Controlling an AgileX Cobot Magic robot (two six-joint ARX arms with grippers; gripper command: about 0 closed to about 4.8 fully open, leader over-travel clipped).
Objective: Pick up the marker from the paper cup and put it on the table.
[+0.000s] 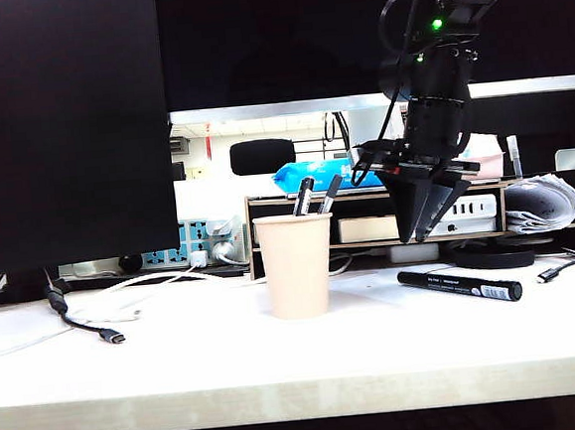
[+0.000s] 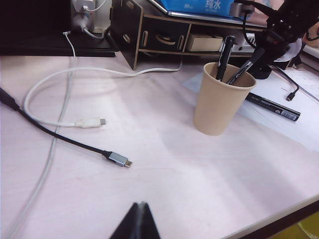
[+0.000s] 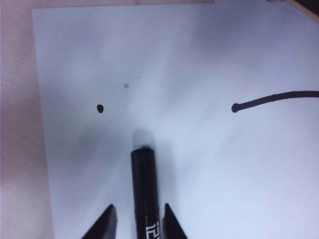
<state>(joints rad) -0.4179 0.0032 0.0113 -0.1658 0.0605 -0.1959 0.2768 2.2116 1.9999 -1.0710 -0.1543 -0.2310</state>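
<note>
Since the marker (image 1: 459, 286) already lies flat on the desk (image 1: 279, 365) right of the paper cup (image 1: 295, 264), right gripper (image 1: 423, 232) above it part-open and empty, left gripper (image 2: 137, 221) closed near desk edge, risk: marker rolling.

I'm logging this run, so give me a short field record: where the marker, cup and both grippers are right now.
marker: lying flat on the table, right of the paper cup, apart from it
paper cup: upright, two other markers standing in it
right gripper: above the table beside the cup, pointing down, jaws open either side of the marker in its wrist view, not clamping it
left gripper: shut, holding nothing, well short of the cup
cables: loose on the table
</note>
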